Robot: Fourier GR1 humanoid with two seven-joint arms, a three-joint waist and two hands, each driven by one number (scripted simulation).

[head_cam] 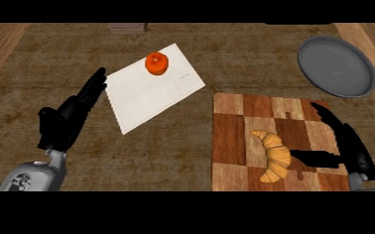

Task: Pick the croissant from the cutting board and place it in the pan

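**Croissant on the cutting board, right hand open beside it**

You see the croissant lying on the checkered wooden cutting board, in the board's near half and a little to the left of its middle. Its long axis runs from near to far, with a slight bend. It is not in the pan.

The pan is grey and round and stands at the far right of the surface, partly cut by the view's right edge. It is well apart from the croissant, and only its grey inside shows.

Your right hand is over the right edge of the cutting board. Its fingers are straight and point away from you, and nothing is held. The thumb stretches left toward the croissant, and its tip is just beside the pastry; you cannot tell if it touches.

To the left lies a white sheet, turned at an angle. It carries one orange-red round thing near its far corner.

Your left hand rests at the left side of this sheet, fingers straight and apart from any object, holding nothing.
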